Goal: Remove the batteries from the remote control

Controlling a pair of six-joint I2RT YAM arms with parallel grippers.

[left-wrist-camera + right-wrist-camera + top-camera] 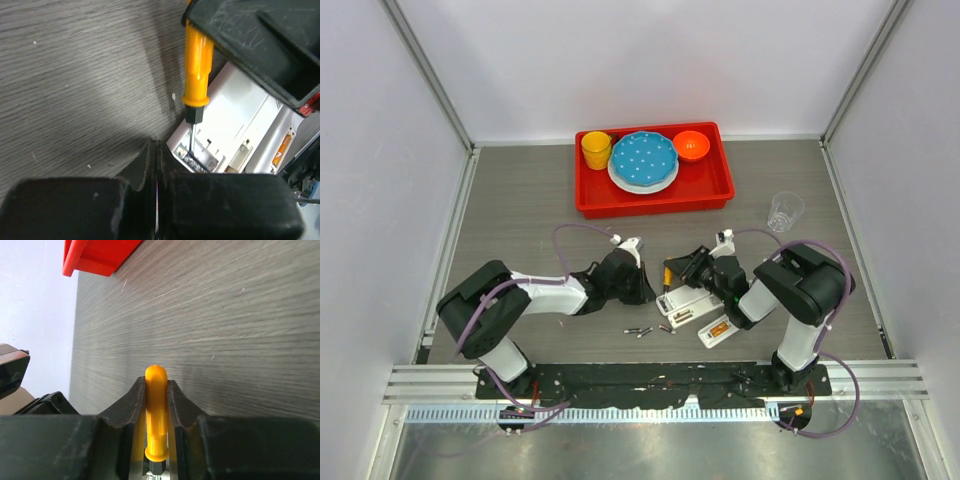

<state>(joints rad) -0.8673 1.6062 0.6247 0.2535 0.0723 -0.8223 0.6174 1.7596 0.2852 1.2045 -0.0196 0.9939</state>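
The white remote control (686, 304) lies open between my two grippers, also seen in the left wrist view as the remote control (235, 125). My right gripper (674, 270) is shut on the orange screwdriver (156, 405), whose tip stands in the remote's battery bay (196, 159). My left gripper (156, 148) is shut and empty, its tips just short of the remote's corner. Two dark batteries (638, 331) lie loose on the table before the remote, a further battery (666, 328) beside them. A second white piece (720, 328) holds something orange (283, 148).
A red tray (655, 195) at the back holds a yellow cup (596, 150), a blue plate (643, 160) and an orange bowl (691, 145). A clear plastic cup (785, 211) stands at the right. White walls close in both sides.
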